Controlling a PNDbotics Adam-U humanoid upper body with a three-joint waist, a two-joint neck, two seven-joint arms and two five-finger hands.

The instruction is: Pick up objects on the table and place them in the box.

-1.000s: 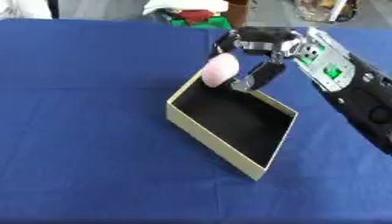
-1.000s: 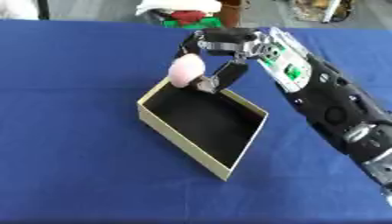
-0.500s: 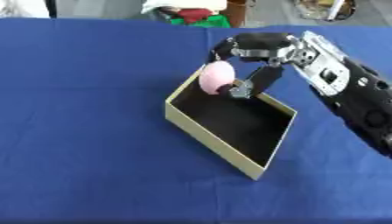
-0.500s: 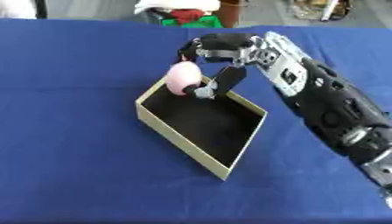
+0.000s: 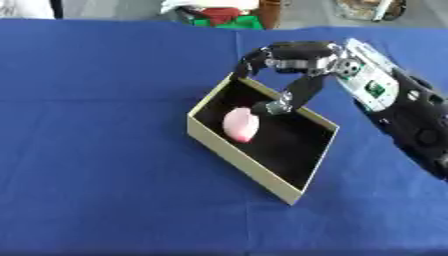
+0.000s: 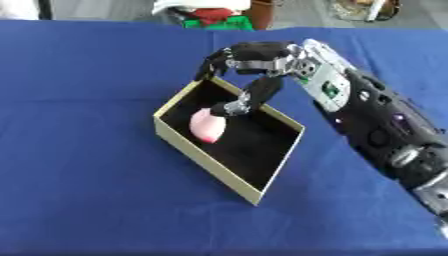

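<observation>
Pink ball point(image 5: 241, 124) is in the box point(image 5: 229, 151), lying against the black lining a little in from the box's left corner, with the tan wall running just in front of it on the near side. Nothing is wrapped round it: the right hand point(image 5: 293, 65) sits above the box's far corner, fingers spread apart and hooked downward, and the thumb point(image 5: 292, 96) reaches down into the box with its tip just beside the ball's upper right edge. Whether that tip touches the ball, I cannot tell; it is very close. The other fingers point(image 6: 216, 62) arch out over the far corner of the box, apart from the ball and holding nothing.

The box stands askew on the blue table point(image 5: 96, 150), one corner pointing to the table's near edge, one to the far edge, roughly at the middle of the cloth. Its walls are pale tan, the inside black, and the ball is the one thing seen in it.

The right arm point(image 6: 376, 130) comes in from the table's right side, black with a silver and green panel near the wrist, crossing above the cloth toward the box.

Along the table's far edge sits a heap of red, green and white things point(image 5: 223, 12), too muddled to name. The left hand shows in neither view.
</observation>
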